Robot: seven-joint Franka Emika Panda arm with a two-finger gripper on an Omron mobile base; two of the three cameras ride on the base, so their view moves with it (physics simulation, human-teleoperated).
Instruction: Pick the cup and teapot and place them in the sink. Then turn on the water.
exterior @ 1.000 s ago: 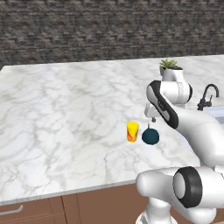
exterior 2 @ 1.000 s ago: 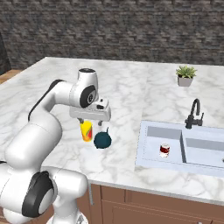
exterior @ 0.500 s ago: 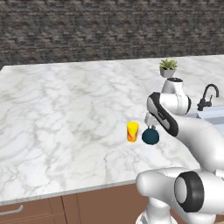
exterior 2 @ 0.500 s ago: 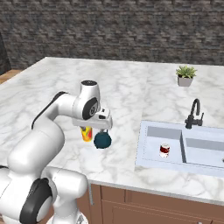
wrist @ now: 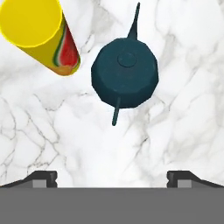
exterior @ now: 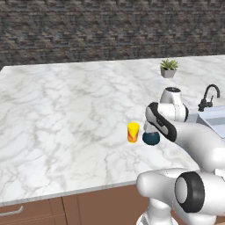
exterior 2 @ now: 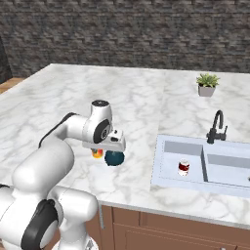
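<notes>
We hold the tool (wrist: 112,177) open and empty above the teapot (wrist: 124,72) on the tabletop (wrist: 175,122), and we judge that the cup (wrist: 41,33) just beside it could tip if a finger brushes it.

Stood upright on marble — small yellow cylindrical cup (wrist: 37,33) just beside round dark teal teapot (wrist: 124,72); pale grey rectangular sink (exterior 2: 168,168) well apart.

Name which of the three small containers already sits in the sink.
The red-and-white can, in the sink's left basin. The cup and teapot stand on the counter.
</notes>
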